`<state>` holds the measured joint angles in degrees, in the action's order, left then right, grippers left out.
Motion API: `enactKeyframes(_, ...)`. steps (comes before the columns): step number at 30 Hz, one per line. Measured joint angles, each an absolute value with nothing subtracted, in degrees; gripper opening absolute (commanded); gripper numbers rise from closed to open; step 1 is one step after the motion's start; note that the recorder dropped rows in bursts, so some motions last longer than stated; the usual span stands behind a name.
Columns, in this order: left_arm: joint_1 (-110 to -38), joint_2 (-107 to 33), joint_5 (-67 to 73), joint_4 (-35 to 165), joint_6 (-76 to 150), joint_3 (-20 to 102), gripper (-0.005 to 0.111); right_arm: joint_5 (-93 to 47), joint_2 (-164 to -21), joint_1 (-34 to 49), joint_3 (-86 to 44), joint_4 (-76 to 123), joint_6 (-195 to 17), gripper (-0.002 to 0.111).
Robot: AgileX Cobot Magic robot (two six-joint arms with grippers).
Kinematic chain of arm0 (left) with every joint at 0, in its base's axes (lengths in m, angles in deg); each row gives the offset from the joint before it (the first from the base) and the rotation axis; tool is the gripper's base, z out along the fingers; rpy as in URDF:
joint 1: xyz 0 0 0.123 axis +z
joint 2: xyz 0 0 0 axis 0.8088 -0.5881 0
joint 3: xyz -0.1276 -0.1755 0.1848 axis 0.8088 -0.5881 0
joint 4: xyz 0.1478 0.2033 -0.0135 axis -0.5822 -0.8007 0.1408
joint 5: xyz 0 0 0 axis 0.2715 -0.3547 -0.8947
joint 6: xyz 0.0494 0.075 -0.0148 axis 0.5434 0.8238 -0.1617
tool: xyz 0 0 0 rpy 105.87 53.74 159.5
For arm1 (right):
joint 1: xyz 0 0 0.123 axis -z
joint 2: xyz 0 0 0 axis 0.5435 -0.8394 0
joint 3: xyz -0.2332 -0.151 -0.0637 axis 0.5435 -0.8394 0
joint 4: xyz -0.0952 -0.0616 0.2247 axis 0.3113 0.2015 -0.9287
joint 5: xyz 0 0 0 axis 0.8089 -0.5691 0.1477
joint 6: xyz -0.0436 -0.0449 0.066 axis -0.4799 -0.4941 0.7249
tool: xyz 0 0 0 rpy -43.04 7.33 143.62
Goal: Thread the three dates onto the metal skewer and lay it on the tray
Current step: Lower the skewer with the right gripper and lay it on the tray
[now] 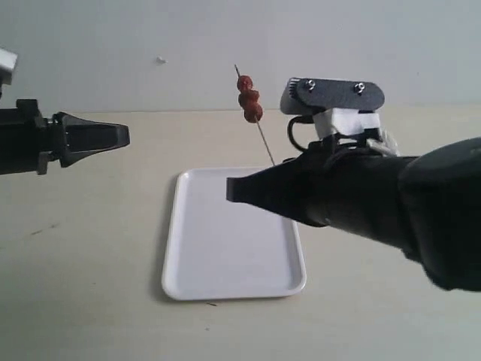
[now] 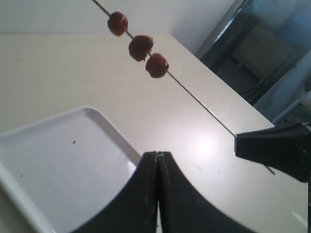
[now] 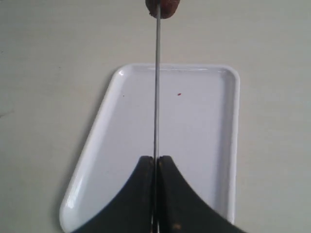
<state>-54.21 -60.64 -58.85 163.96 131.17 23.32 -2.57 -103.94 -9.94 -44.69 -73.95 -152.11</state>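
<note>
Three dark red dates [image 1: 249, 96] sit threaded near the top of the thin metal skewer [image 1: 264, 139], which slants up in the air above the tray's far edge. My right gripper [image 1: 229, 190] is shut on the skewer's lower part, over the white tray [image 1: 225, 248]. In the right wrist view the skewer [image 3: 157, 97] runs straight out from the shut right gripper [image 3: 156, 159] over the tray [image 3: 204, 126] to a date [image 3: 163, 6]. My left gripper [image 1: 126, 135] hovers at the left, shut and empty. The left wrist view shows it [image 2: 158, 154] beside the tray [image 2: 58, 165], with the dates [image 2: 140, 47] ahead.
The tray lies on a beige table [image 1: 83, 248] with a pale wall behind. A small dark speck [image 2: 74, 142] marks the tray's floor. In the left wrist view, dark furniture [image 2: 262, 48] stands beyond the table's far edge.
</note>
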Motion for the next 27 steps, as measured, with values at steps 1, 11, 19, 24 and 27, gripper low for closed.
enactKeyframes(1,-53.4,-59.5,-59.0,164.0,131.2,22.6,0.000,-1.4,-104.5,-11.5,-44.7,-73.1,-149.7,0.000)
enactKeyframes(11,-43.7,-51.8,-65.8,164.1,131.4,17.3,0.000,0.6,-116.3,-19.2,-44.7,-64.1,-123.2,0.000)
enactKeyframes(19,-43.3,-51.6,-66.2,164.1,132.3,17.0,0.000,1.7,-125.0,-19.2,-44.6,-51.5,-106.9,0.004)
enactKeyframes(24,-43.3,-51.6,-66.6,164.1,132.6,17.0,0.000,3.9,-125.8,-19.2,-44.6,-47.5,-103.0,0.022)
enactKeyframes(27,-43.3,-51.6,-66.6,164.1,132.7,17.0,0.000,4.4,-125.8,-19.2,-44.6,-47.1,-102.0,0.041)
